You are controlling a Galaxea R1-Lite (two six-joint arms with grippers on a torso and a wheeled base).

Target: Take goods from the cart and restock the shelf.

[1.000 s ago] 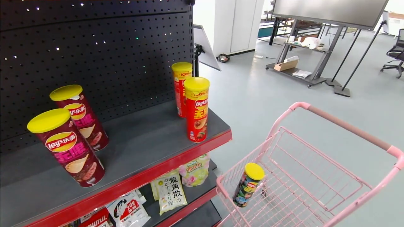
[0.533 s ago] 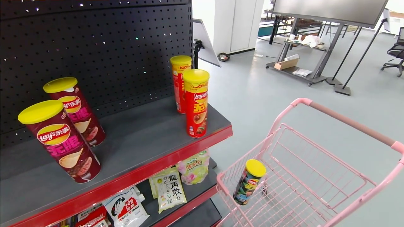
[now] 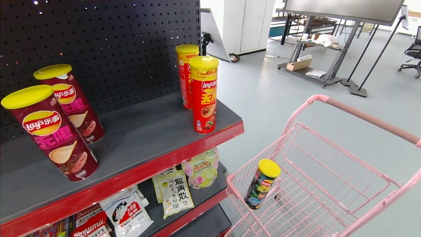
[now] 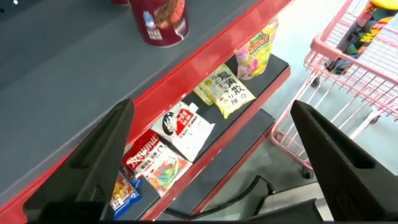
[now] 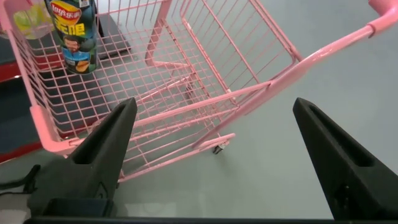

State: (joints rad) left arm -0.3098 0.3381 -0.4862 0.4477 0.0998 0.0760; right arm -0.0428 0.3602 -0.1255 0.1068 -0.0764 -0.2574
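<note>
Comparing the head view with a second ago, I see the whole picture slide: the shelf (image 3: 141, 131) rides up and leftward and the pink cart (image 3: 361, 115) looms nearer, so it is the camera that has moved, not the goods (nothing has shifted against its neighbours). I read that as lining up on the cart; no pick has begun. From the left, the shelf carries two maroon cans (image 3: 49, 131) upright, one behind the other, then bare board, then two red cans (image 3: 203, 95) at its right end. Below them, snack bags (image 3: 177, 194) lie on the lower shelf (image 4: 273, 65). The cart holds one dark can (image 3: 261, 184), standing in the corner nearest the shelf. My left gripper (image 4: 212, 104) hangs before the shelf's red edge, fingers spread wide, holding nothing; my right gripper (image 5: 214, 101) hovers short of the cart, likewise spread and empty
</note>
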